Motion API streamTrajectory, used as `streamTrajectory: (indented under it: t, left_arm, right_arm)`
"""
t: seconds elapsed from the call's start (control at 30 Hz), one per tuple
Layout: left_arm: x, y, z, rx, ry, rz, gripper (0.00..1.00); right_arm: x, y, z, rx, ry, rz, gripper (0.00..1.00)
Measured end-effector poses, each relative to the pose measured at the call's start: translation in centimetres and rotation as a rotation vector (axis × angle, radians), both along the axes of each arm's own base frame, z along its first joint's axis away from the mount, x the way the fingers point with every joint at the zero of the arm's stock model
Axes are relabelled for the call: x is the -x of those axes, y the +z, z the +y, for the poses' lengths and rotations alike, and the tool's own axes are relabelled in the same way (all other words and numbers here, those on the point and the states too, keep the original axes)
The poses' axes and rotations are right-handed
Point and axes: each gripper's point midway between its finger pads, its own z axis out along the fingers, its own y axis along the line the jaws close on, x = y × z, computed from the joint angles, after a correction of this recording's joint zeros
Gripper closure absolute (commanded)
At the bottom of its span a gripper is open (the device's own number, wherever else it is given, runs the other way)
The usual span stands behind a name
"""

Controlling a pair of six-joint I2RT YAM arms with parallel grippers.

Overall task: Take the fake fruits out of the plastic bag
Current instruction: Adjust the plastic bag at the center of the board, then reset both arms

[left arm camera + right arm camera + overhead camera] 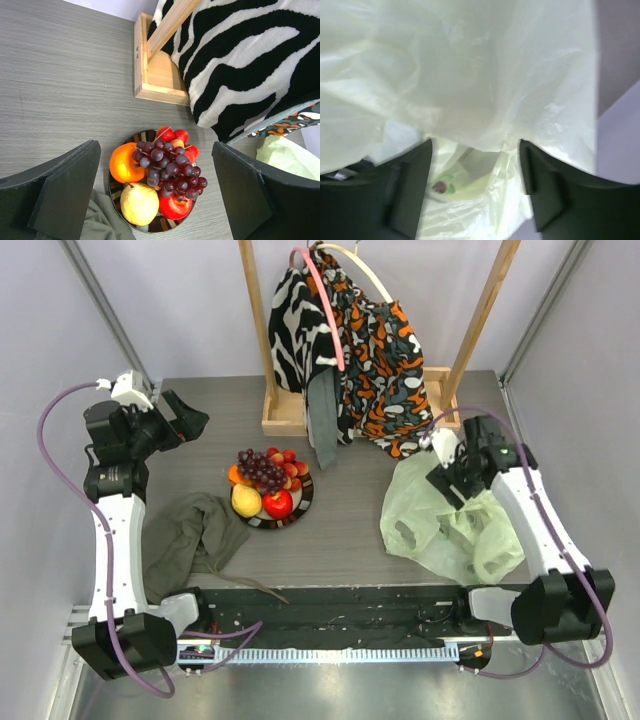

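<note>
The fake fruits lie heaped on a round dark-rimmed plate [304, 502]: purple grapes [262, 470], a red apple [279, 503], a yellow fruit [246, 501], an orange piece [236, 475] and strawberries [291, 462]. The left wrist view shows the same grapes [170, 167], apple [175, 207] and yellow fruit [139, 203]. My left gripper [195, 422] is open and empty, raised at the back left and apart from the plate. The pale-green plastic bag [440, 525] lies crumpled at the right. My right gripper [450, 480] is open at its top edge, with bag film [470, 75] between and in front of the fingers [405, 190].
An olive-grey cloth [190, 535] lies left of the plate. A wooden rack [290, 415] at the back centre holds patterned garments [375, 370] that hang down to the table. Its base [155, 75] and a zebra garment [240, 55] show in the left wrist view.
</note>
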Motion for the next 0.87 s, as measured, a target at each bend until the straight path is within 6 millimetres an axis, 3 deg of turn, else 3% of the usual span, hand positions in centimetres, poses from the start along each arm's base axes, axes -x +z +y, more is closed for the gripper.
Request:
streamTrajectory:
  t: [0.07, 0.13, 0.2, 0.27, 0.4, 0.47, 0.73, 0.87]
  left_arm:
    - [0.0, 0.0, 0.0, 0.000, 0.001, 0.000, 0.00]
    - [0.0, 0.0, 0.0, -0.001, 0.002, 0.000, 0.00]
    - [0.0, 0.0, 0.1, -0.002, 0.007, 0.001, 0.00]
    - [-0.1, -0.1, 0.3, -0.006, 0.014, 0.002, 0.00]
    - [-0.4, -0.6, 0.5, -0.013, 0.023, 0.015, 0.00]
    - [-0.6, -1.0, 0.7, -0.022, 0.023, 0.029, 0.00]
    - [-1.2, -0.8, 1.6, -0.071, 0.044, 0.030, 0.00]
    - [-1.3, -0.9, 1.7, -0.077, 0.048, 0.032, 0.00]
  right_arm:
    - [-1.1, 4.3, 1.4, -0.069, 0.029, -0.096, 0.00]
    - [-2.4, 8.5, 2.9, -0.156, 0.039, -0.198, 0.00]
    - [-3.1, 11.2, 3.9, -0.225, 0.001, -0.267, 0.00]
    - [-3.5, 12.6, 4.2, -0.278, -0.077, -0.297, 0.00]
    - [-4.8, 12.0, 3.1, -0.288, -0.306, -0.295, 0.00]
    - [-6.5, 11.2, 1.9, -0.269, -0.461, -0.306, 0.00]
    - [-8.4, 12.2, -3.2, -0.188, -0.673, -0.446, 0.00]
    - [-8.3, 11.4, -4.0, -0.188, -0.698, -0.438, 0.00]
